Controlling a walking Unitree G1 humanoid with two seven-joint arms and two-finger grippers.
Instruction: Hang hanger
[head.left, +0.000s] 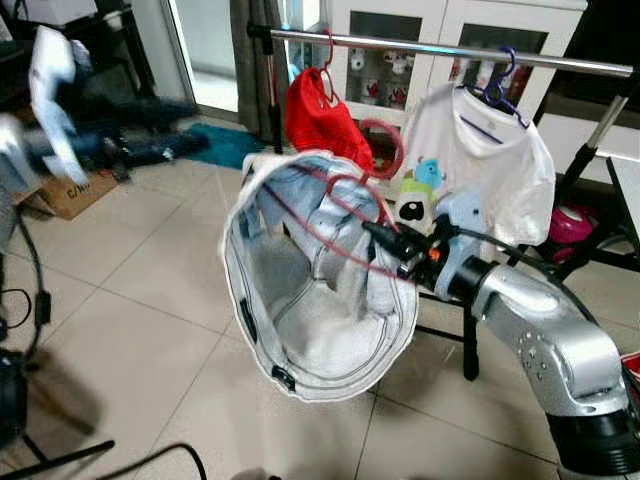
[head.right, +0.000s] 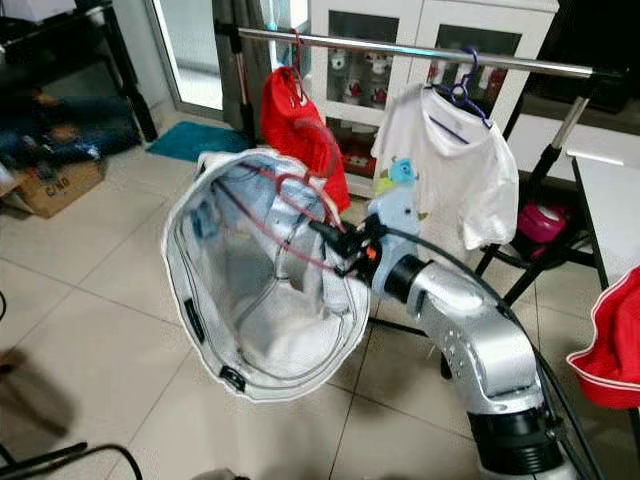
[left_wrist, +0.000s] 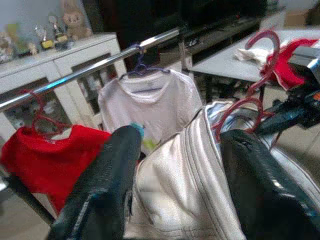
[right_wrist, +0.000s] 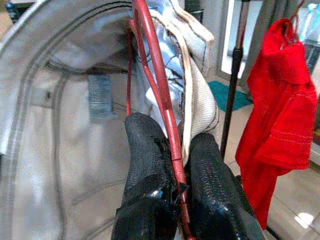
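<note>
Right hand (right_wrist: 175, 165) pinches red hanger (right_wrist: 152, 75) carrying a white garment (head.left: 320, 330).

A thin red wire hanger (right_wrist: 160, 90) is pinched between the matt, finely textured black fingers (right_wrist: 145, 165) of the right claw (right_wrist: 172, 165). Pale seamed cloth forms the garment (head.left: 330, 330) around it; beyond, a polished metal rail (head.left: 450, 50).

One metal clothes rail (head.left: 440, 48) carries two hung garments: one red shirt (head.left: 318, 118) and one white T-shirt (head.left: 485, 165). Three hangers appear: one red hanger (head.right: 305, 215) inside one white jacket (head.right: 255, 290), one on the red shirt, one blue hanger (head.left: 497, 88). One cardboard box (head.left: 70, 193) sits on the floor.
</note>
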